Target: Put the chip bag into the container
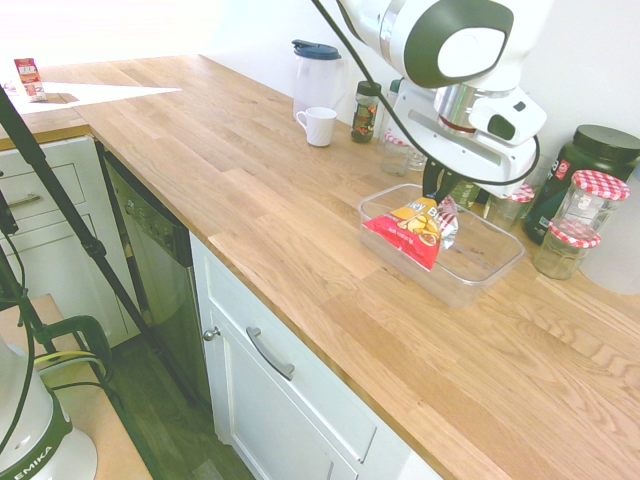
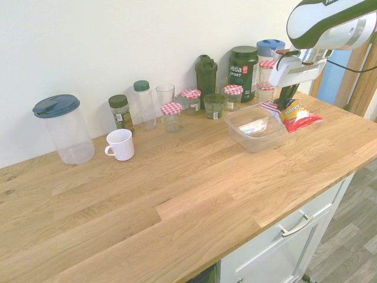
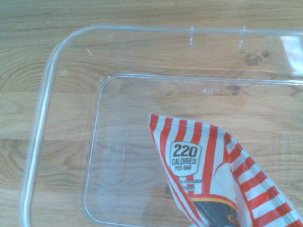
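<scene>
The pincer (image 1: 437, 196) grips the chip bag (image 1: 412, 228), dangling above the container (image 1: 489, 272); released now, the bag could catch the container's rim and slide onto the tabletop (image 1: 300, 200).

bright, even daylight; far counter end (image 1: 90, 92) blown out white in first exterior view. wide-angle bending at edges of both exterior views. wrist view soft, slightly hazy; glare on container rim (image 3: 293, 47).
</scene>
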`<state>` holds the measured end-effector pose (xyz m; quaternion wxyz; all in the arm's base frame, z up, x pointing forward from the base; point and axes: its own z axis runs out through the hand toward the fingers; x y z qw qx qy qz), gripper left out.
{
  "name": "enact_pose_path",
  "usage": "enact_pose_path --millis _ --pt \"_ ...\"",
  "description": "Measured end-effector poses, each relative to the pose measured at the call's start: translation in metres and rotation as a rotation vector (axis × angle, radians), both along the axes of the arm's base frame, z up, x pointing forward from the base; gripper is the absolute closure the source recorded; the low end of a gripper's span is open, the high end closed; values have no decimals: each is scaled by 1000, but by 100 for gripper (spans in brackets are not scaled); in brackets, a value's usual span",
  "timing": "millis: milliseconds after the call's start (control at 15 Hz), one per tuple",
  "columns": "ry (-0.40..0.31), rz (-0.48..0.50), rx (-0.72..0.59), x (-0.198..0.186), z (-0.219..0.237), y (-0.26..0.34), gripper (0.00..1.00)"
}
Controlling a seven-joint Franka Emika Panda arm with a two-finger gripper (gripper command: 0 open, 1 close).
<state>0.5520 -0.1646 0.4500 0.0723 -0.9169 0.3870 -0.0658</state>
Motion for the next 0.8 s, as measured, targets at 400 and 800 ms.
enact_pose_path --millis 400,800 --pt "18 7 -3 31 -18 -7 0" --pt "65 10 0 53 -39 -13 0"
